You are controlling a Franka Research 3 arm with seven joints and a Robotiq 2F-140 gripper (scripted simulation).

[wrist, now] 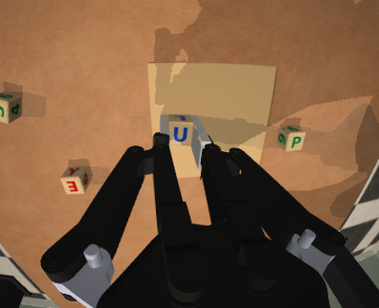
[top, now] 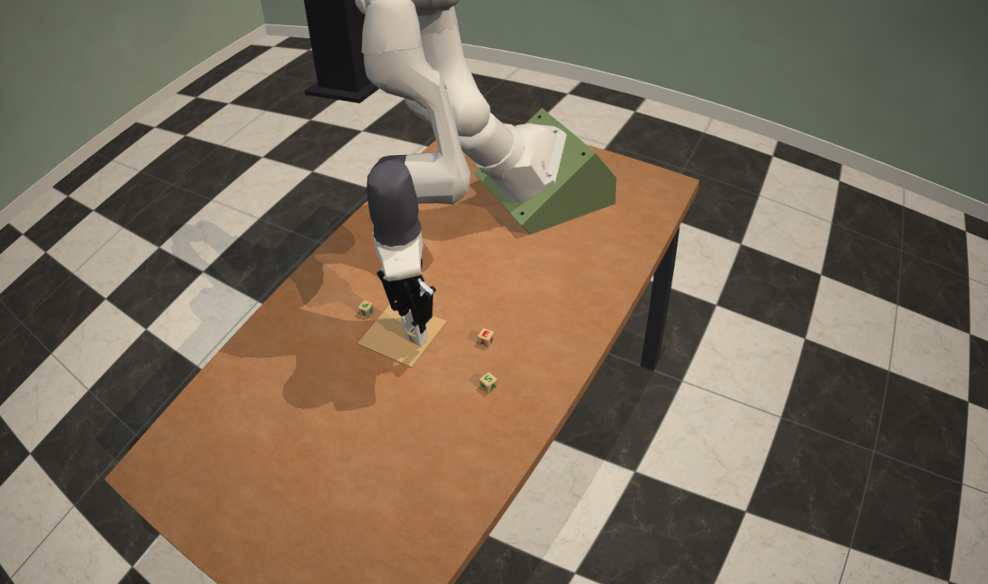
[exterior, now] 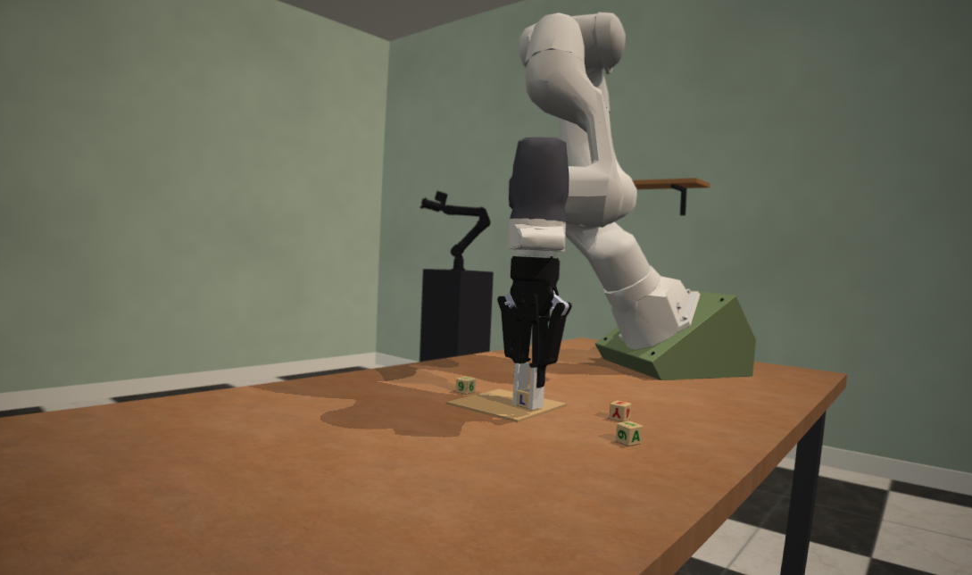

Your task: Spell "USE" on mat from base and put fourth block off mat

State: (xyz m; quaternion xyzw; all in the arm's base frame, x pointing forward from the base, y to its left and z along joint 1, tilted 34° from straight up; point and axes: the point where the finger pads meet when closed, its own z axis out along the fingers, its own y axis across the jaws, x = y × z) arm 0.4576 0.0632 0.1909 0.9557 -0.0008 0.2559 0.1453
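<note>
My gripper [top: 415, 336] [exterior: 527, 400] [wrist: 178, 126] is shut on the U block [exterior: 522, 398] [wrist: 180, 135]. The block is at or just above the near-left part of the tan mat [top: 382, 342] [exterior: 478, 404] [wrist: 224, 88]; contact is hard to tell. Its blue U faces up, upright in the wrist view. The E block [top: 484, 336] [exterior: 619, 411] [wrist: 75, 181] lies left of the mat, its red E roughly upside down in the wrist view. The S block [top: 487, 382] [exterior: 627, 433] [wrist: 5, 107] lies farther left, its green S turned about a quarter.
The P block [top: 365, 308] [exterior: 465, 385] [wrist: 291, 139] lies off the mat, close to its right edge in the wrist view. The green base wedge [top: 577, 189] [exterior: 714, 343] stands at the back of the wooden table [top: 279, 464] [exterior: 261, 493].
</note>
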